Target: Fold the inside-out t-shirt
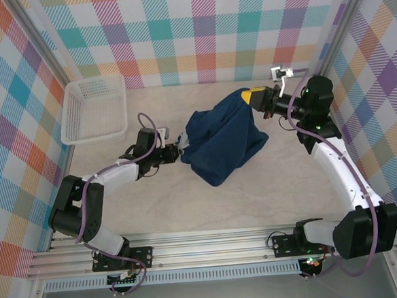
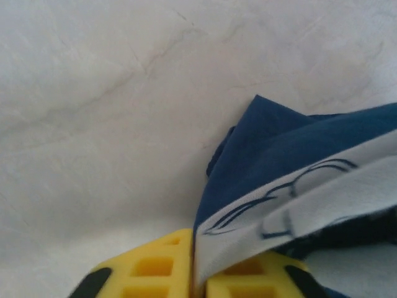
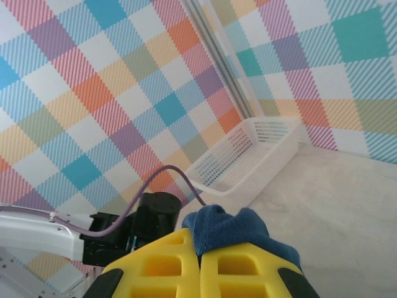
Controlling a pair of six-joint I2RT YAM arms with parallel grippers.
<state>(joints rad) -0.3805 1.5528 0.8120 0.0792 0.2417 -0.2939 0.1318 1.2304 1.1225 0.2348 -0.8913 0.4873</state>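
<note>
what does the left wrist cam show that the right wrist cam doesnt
Left wrist: the pale printed face of the t-shirt clamped in the left gripper, over the table. Right wrist: the white basket, the plaid wall, the left arm, and a navy bunch of cloth in the right gripper. Shared: yellow fingers shut on the t-shirt.

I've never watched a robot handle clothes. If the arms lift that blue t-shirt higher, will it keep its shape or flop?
Probably flop: the t-shirt sags in folds between the left gripper and the right gripper. It seems light, since two small pinches appear to carry much of it. It likely won't slip out easily, because the cloth wads up thickly where the right gripper pinches it.
</note>
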